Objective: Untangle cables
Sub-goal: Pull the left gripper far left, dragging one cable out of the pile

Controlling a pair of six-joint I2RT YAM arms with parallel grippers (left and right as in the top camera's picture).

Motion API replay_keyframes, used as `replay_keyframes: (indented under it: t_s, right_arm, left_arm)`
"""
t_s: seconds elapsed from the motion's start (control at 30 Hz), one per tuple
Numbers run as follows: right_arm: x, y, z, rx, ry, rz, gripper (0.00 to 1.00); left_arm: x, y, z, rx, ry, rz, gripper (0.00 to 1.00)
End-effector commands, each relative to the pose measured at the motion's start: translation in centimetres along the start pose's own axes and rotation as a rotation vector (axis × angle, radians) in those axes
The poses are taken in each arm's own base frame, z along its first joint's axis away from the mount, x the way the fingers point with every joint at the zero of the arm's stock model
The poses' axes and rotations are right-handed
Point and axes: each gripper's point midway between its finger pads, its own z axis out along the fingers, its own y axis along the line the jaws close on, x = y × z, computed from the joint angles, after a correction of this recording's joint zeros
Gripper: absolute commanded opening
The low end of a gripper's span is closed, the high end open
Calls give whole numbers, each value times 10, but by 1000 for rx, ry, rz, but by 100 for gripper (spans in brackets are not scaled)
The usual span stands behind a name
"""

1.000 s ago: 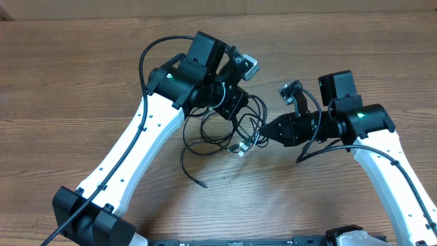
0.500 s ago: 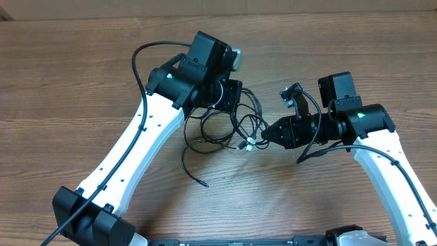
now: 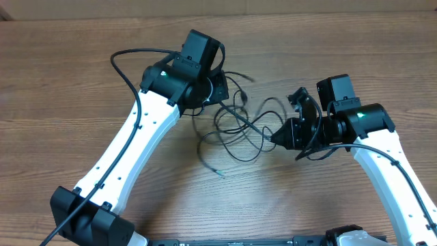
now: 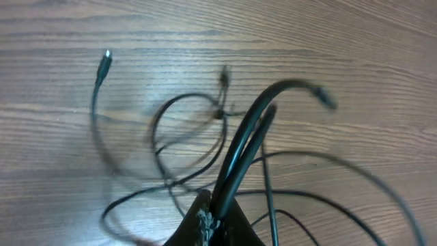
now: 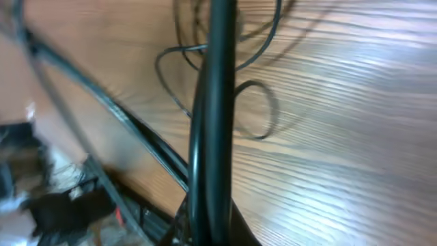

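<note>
At the tips of the left gripper [image 4: 210, 222], the jaws were pressed together on a doubled strand of the cables [image 4: 239, 147]. Seen from the left wrist, that strand rose out of the pinch and arched over to a blurred end [image 4: 326, 98]. Thinner loops lay spread on the wooden table [image 4: 355, 41] around it, and one cord curved away to a small plug [image 4: 104, 63] lying apart on the left.

Across from it, the right gripper [image 5: 205, 229] was likewise closed on a cord. In the right wrist view a thick-looking black strand [image 5: 215, 102] ran straight up from between its fingers. More loops [image 5: 256, 113] rested on the wood behind, though motion blur hid the finer detail.

From overhead, the left gripper [image 3: 217, 89] sat toward the upper middle of the table and the right gripper [image 3: 276, 137] right of centre, the two well apart. The cables were strung between them in loose, overlapping loops, one strand leading into each pinch. Whether the middle loops touched the wood or hung just above it could not be told. One free end with a pale tip [image 3: 220, 172] lay below the tangle, clear of both grippers. Each white arm [image 3: 130, 150] reached in from the near edge, and a thicker black wire [image 3: 126, 55] looped off the left one.
</note>
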Motion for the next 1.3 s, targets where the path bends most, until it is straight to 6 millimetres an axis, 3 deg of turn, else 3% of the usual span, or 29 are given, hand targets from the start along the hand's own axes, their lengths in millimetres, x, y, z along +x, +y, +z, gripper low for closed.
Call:
replay_keyframes:
  t_s: [0.0,0.17,0.33,0.43,0.67,0.9,1.1,1.27]
  right_arm:
    - [-4,-38,-7,223,-41,127,4]
    - [-6,-37,-7,220,-51,145,4]
    - [-6,-36,-7,213,-50,145,4]
    - [-7,-36,-7,212,-55,142,32]
    - [-11,-35,-7,209,-69,134,52]
    - [-11,-37,-7,217,-71,132,59]
    - [-11,-37,-7,220,-72,132,61]
    - [-11,-37,-7,220,-71,132,62]
  left_arm:
    - [-34,28,-18,-76,-128,-71,4]
    - [-39,33,-23,-79,-143,-64,4]
    - [-54,42,-43,-84,-211,-21,4]
    - [-65,55,-63,-112,-275,-33,4]
    - [-89,99,-114,-142,-402,-105,4]
    - [-98,142,-146,-199,-468,-196,4]
    - [-92,155,-147,-246,-445,-182,4]
    - [-87,192,-163,-459,-479,-210,4]
